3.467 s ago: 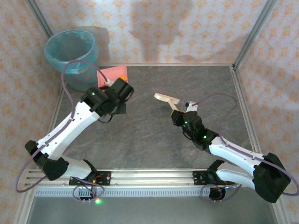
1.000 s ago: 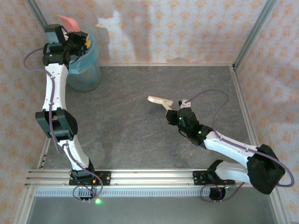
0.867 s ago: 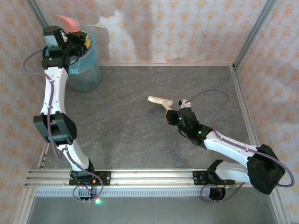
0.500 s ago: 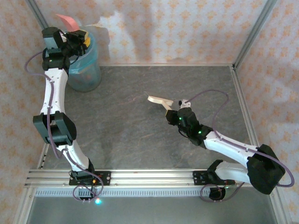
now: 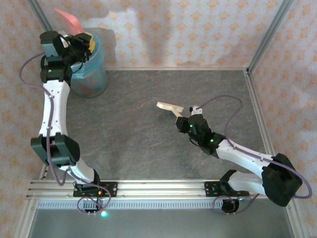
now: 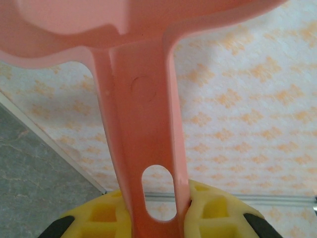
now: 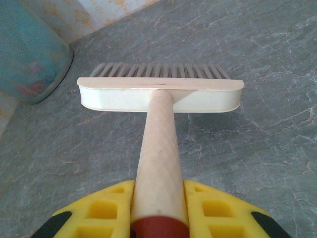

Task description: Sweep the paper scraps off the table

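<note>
Pink dustpan [image 5: 69, 20] tight in left jaws, tip steeply over the eleven o'clock bin [image 5: 95, 79], with right jaws clamped on the brush [image 5: 168, 105].

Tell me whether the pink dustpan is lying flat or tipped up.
Tipped up: from above the dustpan shows nearly edge-on beside the bin, its handle clamped by the left gripper.

The dustpan [image 6: 143, 124] I held was smooth, glossy pink plastic. My brush [image 7: 158, 94] looked matt cream and finely textured; the table [image 7: 267, 139], matt marbled stone.
</note>
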`<action>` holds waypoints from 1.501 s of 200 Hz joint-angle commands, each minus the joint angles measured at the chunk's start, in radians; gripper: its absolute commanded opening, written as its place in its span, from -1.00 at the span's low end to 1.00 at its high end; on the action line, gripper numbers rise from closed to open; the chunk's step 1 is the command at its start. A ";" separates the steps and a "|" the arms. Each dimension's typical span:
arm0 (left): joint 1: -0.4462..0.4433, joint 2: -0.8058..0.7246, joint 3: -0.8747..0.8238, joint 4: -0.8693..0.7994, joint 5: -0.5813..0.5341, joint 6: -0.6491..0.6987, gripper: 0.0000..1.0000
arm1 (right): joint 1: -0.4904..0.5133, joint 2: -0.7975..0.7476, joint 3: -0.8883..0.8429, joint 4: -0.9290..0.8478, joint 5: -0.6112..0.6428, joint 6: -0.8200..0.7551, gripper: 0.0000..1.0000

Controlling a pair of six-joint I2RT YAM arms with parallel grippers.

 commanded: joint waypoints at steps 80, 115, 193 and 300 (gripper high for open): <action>-0.625 -0.347 -0.329 -0.092 -0.320 0.400 -1.00 | 0.007 -0.082 -0.024 0.061 0.093 0.008 -1.00; -0.875 -0.391 -0.384 -0.170 -0.437 0.577 -1.00 | 0.007 -0.103 -0.041 0.070 0.117 0.016 -1.00; -1.167 -0.443 -0.667 -0.301 -0.680 0.729 -1.00 | 0.007 -0.181 -0.098 0.094 0.208 0.040 -1.00; -1.173 -0.236 -0.793 -0.500 -0.861 0.744 -1.00 | 0.005 -0.197 -0.104 0.062 0.328 0.082 -1.00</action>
